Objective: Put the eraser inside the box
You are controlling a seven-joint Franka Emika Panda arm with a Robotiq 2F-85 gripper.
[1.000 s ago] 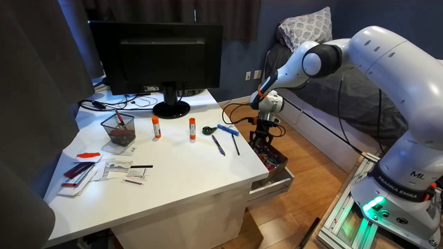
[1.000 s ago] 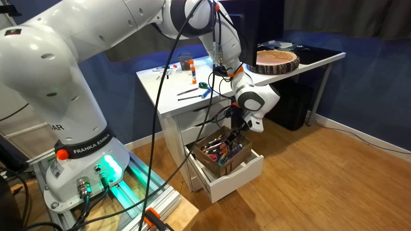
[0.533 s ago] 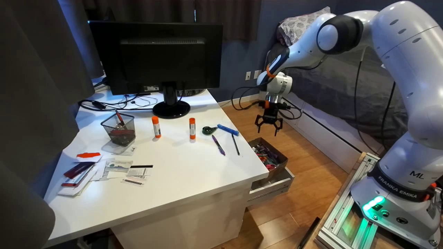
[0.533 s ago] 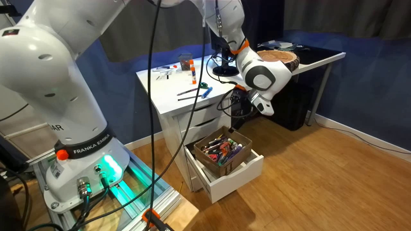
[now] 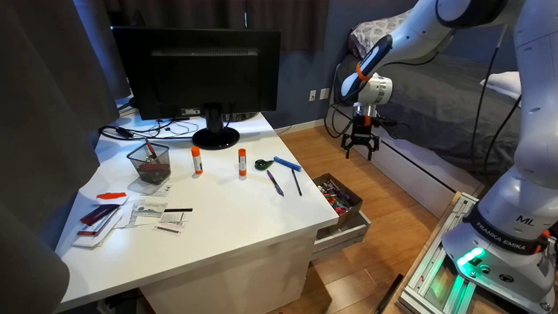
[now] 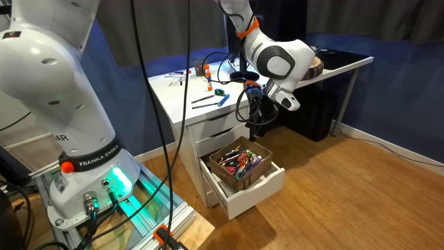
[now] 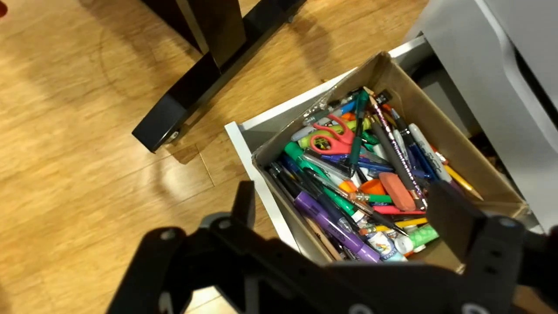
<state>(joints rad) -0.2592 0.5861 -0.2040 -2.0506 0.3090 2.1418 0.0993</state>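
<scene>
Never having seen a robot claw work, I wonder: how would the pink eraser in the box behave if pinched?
The pink eraser probably holds its shape, giving slightly: it looks a thick, rubbery block. Its flat faces suggest sliding, not rolling. Lying among jumbled pens, it may nudge some.

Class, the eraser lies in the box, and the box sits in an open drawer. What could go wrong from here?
If the open jaws dip into the box, they may bury the pink eraser, which lies uncovered among pens. The box stands higher than the sides of the drawer, so it might catch as the drawer is pushed shut. A low swing over the desk could topple the upright glue sticks.
</scene>
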